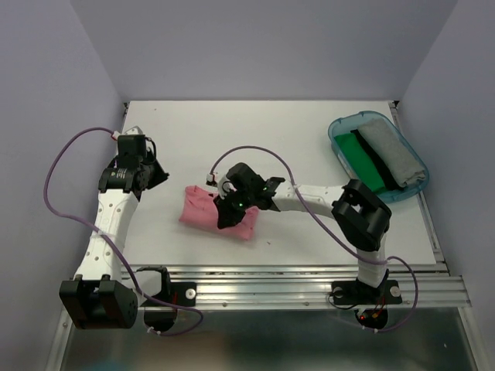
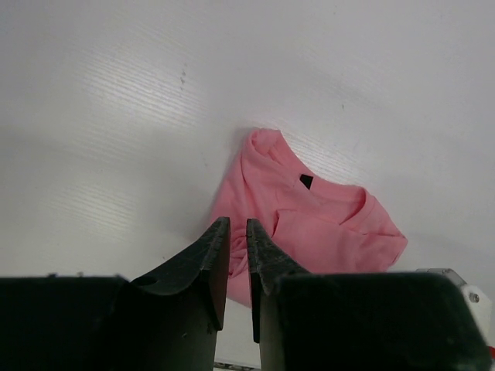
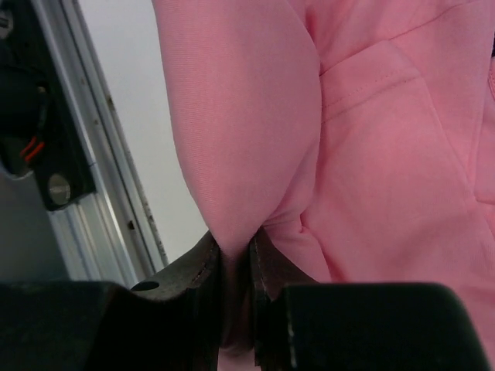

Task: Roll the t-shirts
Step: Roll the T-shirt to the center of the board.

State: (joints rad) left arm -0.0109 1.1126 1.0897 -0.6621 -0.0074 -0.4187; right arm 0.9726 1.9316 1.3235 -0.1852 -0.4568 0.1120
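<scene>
The top camera hangs above and behind my two bases, looking down over the whole worktop [image 1: 294, 139], from the near rail [image 1: 309, 280] to the far edge. My left wrist camera rides high near the worktop's left edge and slants toward the middle, past my left gripper [image 2: 236, 228], so the pink t-shirt [image 2: 309, 224] appears small. My right wrist camera sits very close above my right gripper [image 3: 236, 241]; the shirt fills most of its frame, with the near rail at left. All three views share that shirt.
</scene>
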